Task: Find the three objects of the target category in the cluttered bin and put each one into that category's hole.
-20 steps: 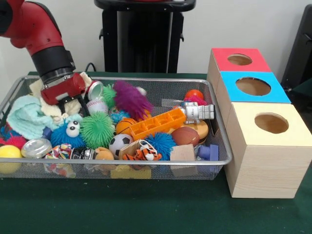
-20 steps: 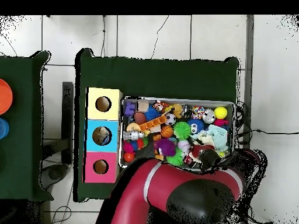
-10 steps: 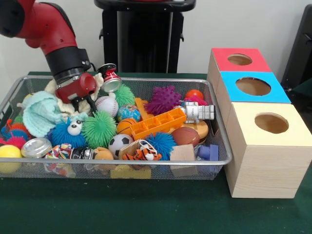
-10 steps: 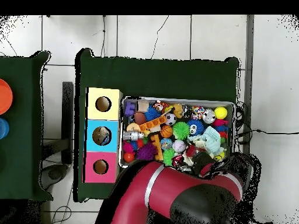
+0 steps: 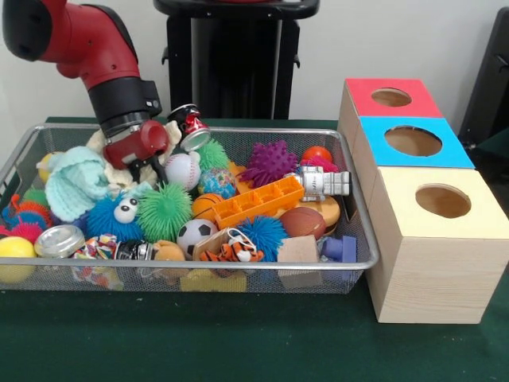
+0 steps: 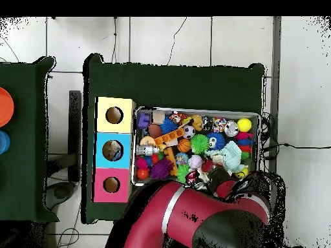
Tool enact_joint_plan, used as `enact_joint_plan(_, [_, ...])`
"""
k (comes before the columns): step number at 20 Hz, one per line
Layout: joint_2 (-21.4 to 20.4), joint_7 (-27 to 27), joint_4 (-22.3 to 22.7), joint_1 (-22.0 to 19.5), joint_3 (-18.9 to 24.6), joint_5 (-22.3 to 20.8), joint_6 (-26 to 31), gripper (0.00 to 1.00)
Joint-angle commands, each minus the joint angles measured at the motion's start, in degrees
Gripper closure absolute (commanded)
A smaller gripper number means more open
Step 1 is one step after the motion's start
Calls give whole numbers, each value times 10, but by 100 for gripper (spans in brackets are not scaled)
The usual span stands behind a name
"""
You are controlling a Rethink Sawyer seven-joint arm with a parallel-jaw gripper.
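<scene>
The silver wire-mesh bin (image 5: pixel 238 266) is full of toys; it also shows in the overhead view (image 6: pixel 194 110). My gripper (image 5: pixel 145 170) hangs under its red housing at the bin's back left, fingers apart and empty, down among a mint cloth (image 5: pixel 75 183) and a baseball (image 5: pixel 181 169). A red soda can (image 5: pixel 189 126) lies tilted just right of the housing, above the pile. Three boxes with holes stand beside the bin: red (image 5: pixel 390 97), blue (image 5: pixel 413 142), yellow (image 5: pixel 442 200). In the overhead view my arm (image 6: pixel 194 219) covers the gripper.
The bin holds a green spiky ball (image 5: pixel 165 211), a blue fuzzy toy with eyes (image 5: pixel 119 216), a purple spiky ball (image 5: pixel 269 163), an orange block (image 5: pixel 258 200), a soccer ball (image 5: pixel 193 233), a silver figure (image 5: pixel 322 183) and a tin can (image 5: pixel 60 240).
My gripper has moved right along the bin's back. The red can rose and moved right beside it. The purple ball, baseball and green ball shifted right.
</scene>
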Motion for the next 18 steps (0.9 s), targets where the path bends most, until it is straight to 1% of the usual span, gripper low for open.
enact_joint_plan(1, [62, 227, 140, -11, 146, -43, 56, 0])
enact_joint_plan(5, [41, 255, 163, -17, 164, -41, 76, 0])
enact_joint_plan(8, [21, 268, 192, -31, 189, -22, 101, 0])
enact_joint_plan(10, [8, 290, 209, -42, 209, -24, 124, 0])
enact_joint_plan(11, [0, 322, 215, -48, 224, -43, 140, 0])
enact_joint_plan(15, [-39, 503, 245, -75, 297, -152, 192, 0])
enact_joint_plan(16, [-46, 545, 250, -82, 313, -176, 196, 0])
enact_joint_plan(18, [-53, 615, 257, -94, 335, -213, 185, 0])
